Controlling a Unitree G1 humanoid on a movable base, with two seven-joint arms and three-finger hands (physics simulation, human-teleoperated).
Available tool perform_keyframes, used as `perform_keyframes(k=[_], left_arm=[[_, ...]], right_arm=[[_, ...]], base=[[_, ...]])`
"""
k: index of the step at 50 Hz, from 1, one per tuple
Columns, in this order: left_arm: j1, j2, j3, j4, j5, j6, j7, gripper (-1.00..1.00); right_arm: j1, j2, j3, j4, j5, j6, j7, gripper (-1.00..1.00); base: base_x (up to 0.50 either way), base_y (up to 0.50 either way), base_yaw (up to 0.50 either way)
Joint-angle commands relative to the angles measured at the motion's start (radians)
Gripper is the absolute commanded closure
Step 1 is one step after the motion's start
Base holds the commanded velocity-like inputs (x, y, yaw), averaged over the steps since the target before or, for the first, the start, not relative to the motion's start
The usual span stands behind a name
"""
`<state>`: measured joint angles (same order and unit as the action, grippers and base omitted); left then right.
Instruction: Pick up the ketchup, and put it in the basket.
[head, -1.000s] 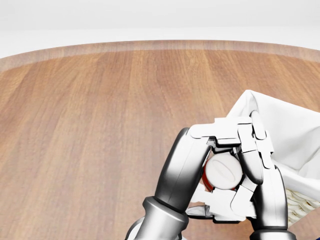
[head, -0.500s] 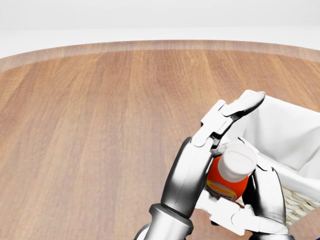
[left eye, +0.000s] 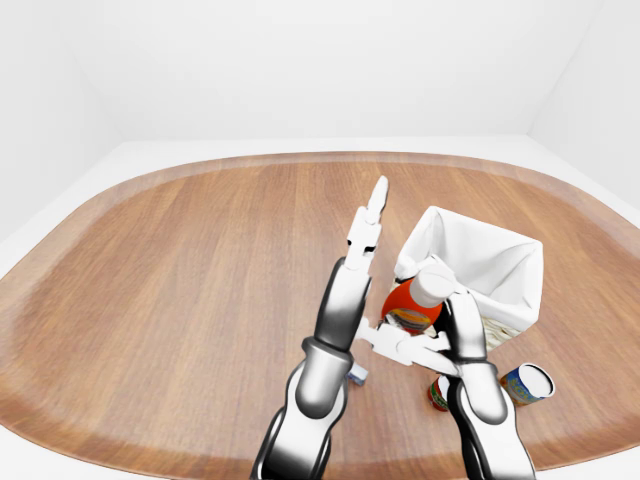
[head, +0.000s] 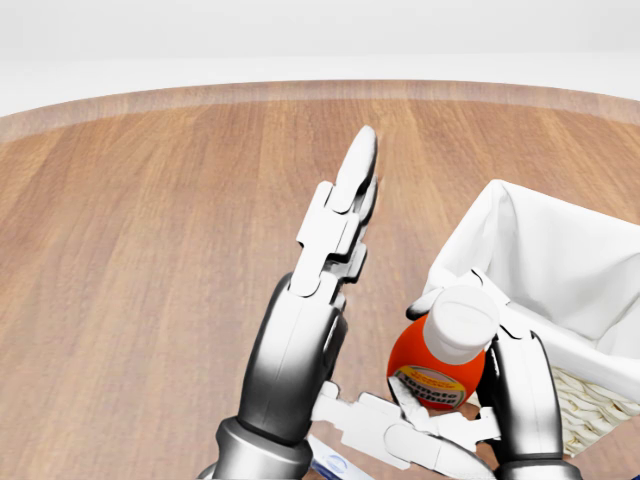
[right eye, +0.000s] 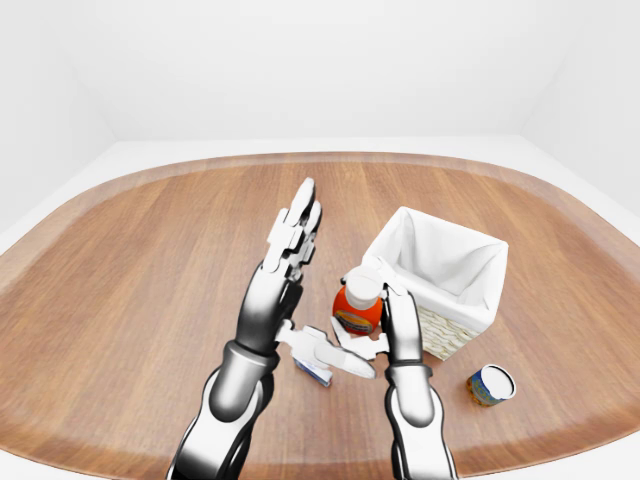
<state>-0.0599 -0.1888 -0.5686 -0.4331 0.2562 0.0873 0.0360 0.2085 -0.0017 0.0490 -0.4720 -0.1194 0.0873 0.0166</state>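
The ketchup (head: 438, 368) is an orange-red bottle with a white cap. It is held tilted above the table, just left of the basket (head: 560, 255), a wicker basket with a white cloth lining. My right hand (head: 495, 390) is shut on the bottle, with its fingers (head: 520, 375) along the bottle's right side. My left hand (head: 335, 225) is open to the left of the bottle, its fingers straight and pointing up the view. Its thumb (head: 375, 425) reaches low toward the bottle's base. The bottle's bottom is hidden.
A tin can (right eye: 490, 383) lies on the table to the right of my right forearm, below the basket. A red can (left eye: 438, 392) shows behind the right wrist. A small blue-and-white box (right eye: 315, 372) lies under my left hand. The wooden table (head: 150, 250) stretches wide to the left.
My left hand's fingers have come off the ketchup, straightened and swung left. The bottle stays in my right hand beside the basket's left rim.
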Motion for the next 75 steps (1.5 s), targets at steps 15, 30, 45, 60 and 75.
perform_keyframes(k=[15,30,45,60,75], left_arm=[[0.237,0.228,0.35,-0.085,-0.114,0.0,-0.087,-1.0],[0.211,0.199,0.471,0.08,-0.116,0.0,-0.103,-1.0],[0.215,0.187,0.459,0.1,-0.189,0.0,-0.117,-1.0],[0.196,0.195,0.474,0.128,-0.176,0.0,-0.119,-1.0],[0.204,0.196,0.483,0.12,-0.181,0.0,-0.124,-1.0]], right_arm=[[0.007,-0.001,0.021,-0.016,-0.016,0.0,-0.05,1.0],[0.009,-0.002,0.019,-0.021,-0.027,0.0,-0.054,1.0],[-0.013,0.001,0.044,0.014,-0.049,-0.007,-0.056,1.0],[-0.054,-0.029,-0.072,-0.312,-0.17,0.0,0.034,1.0],[-0.211,-0.075,-0.181,-0.394,-0.352,0.0,0.21,1.0]], base=[[0.0,0.0,0.0],[0.0,0.0,0.0],[0.0,0.0,0.0],[0.0,0.0,0.0],[0.0,0.0,0.0]])
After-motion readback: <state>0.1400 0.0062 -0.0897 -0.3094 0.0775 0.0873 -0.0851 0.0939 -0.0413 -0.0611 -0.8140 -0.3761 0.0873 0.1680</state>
